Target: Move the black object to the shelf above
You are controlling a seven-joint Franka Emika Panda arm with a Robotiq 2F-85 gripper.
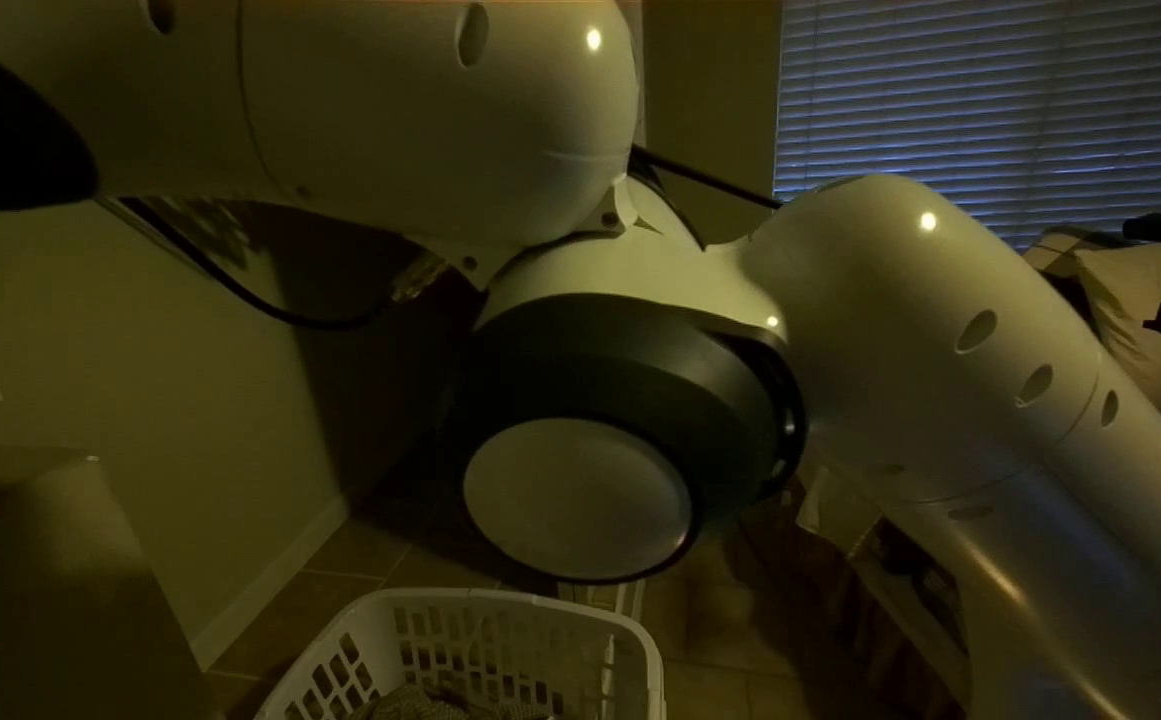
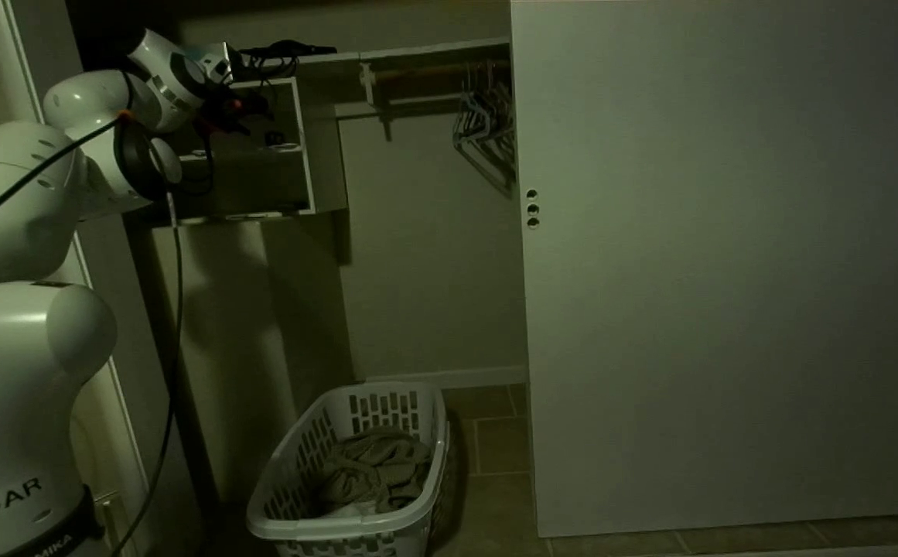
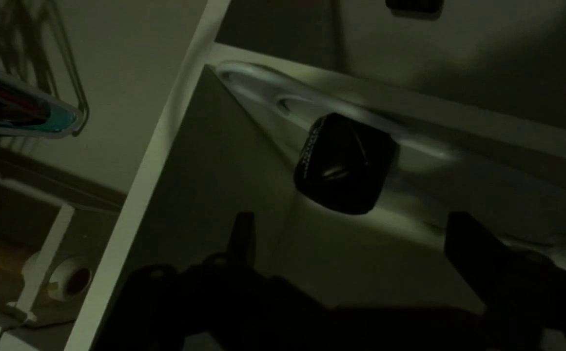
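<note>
The black object (image 3: 346, 163), small and rounded with pale lettering on one side, sits on the middle shelf (image 3: 507, 124) of a white shelf unit. The wrist view appears upside down. In an exterior view the black object (image 2: 274, 139) shows as a small dark shape on that shelf. My gripper (image 3: 353, 224) is open and empty, its dark fingers wide apart, with the object ahead of them and not between them. In an exterior view my gripper (image 2: 257, 120) is at the front of the upper compartment. A higher shelf (image 2: 441, 49) runs above the unit.
A white loop-shaped thing (image 3: 251, 73) lies by the object. The unit's side panel (image 2: 304, 143) stands close to the gripper. Hangers (image 2: 487, 128) hang right of it. Dark gear (image 2: 290, 50) lies on the higher shelf. A laundry basket (image 2: 441, 464) stands below.
</note>
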